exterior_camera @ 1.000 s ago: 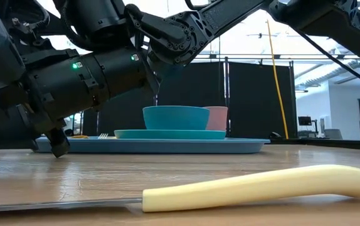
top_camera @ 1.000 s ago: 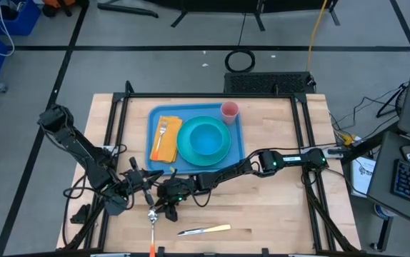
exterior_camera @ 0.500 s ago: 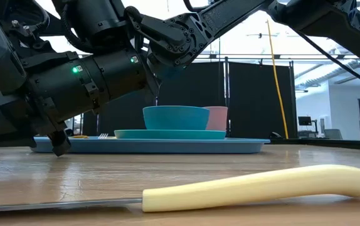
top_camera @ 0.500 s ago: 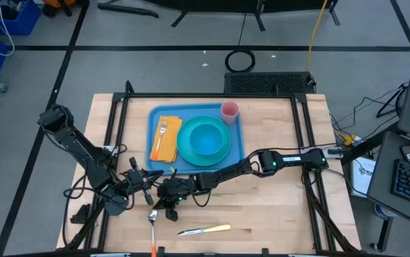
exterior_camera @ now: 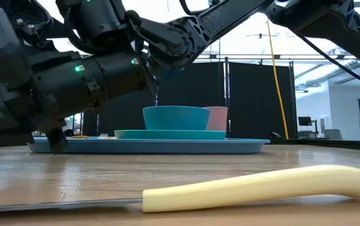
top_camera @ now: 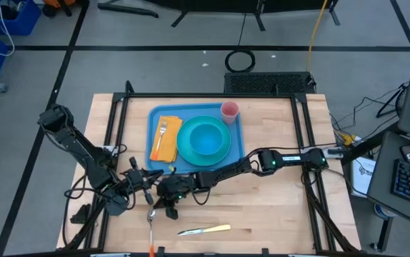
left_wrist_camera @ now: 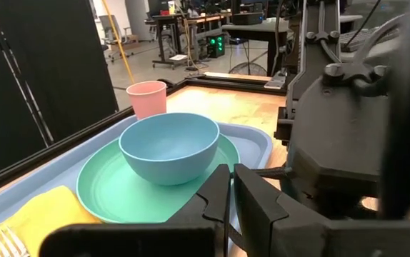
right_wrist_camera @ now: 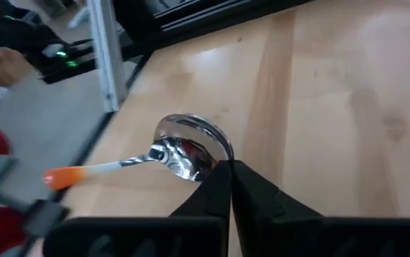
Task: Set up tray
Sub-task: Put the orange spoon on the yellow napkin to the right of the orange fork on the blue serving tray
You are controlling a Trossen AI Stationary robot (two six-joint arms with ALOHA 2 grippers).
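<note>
The light-blue tray [top_camera: 235, 143] lies at the table's far middle and carries a yellow napkin with a fork [top_camera: 164, 135], a teal plate with a bowl [top_camera: 205, 138] and a pink cup [top_camera: 229, 110]. A spoon [top_camera: 151, 223] with an orange handle end lies on the wood near the front edge. My right gripper [right_wrist_camera: 230, 175] reaches in low from the right and is shut at the spoon's bowl [right_wrist_camera: 186, 151]. My left gripper [left_wrist_camera: 230, 187] is shut on nothing well above the table, near the tray's near left corner and pointing at the tray. My right gripper meets the spoon at the rim of its bowl [right_wrist_camera: 218, 158], on the side away from the handle. The shut fingertips [right_wrist_camera: 218, 187] come in low and slanting down from the table's right. The spoon lies flat on the wood, its handle pointing toward the near edge.
A knife with a pale yellow handle [top_camera: 206, 230] lies on the wood right of the spoon, close to the front edge, and fills the low view's foreground [exterior_camera: 255, 183]. Black frame rails run along the table's left and right sides.
My right gripper has shut at the spoon's bowl while its hand kept its place. The spoon stays on the table.
</note>
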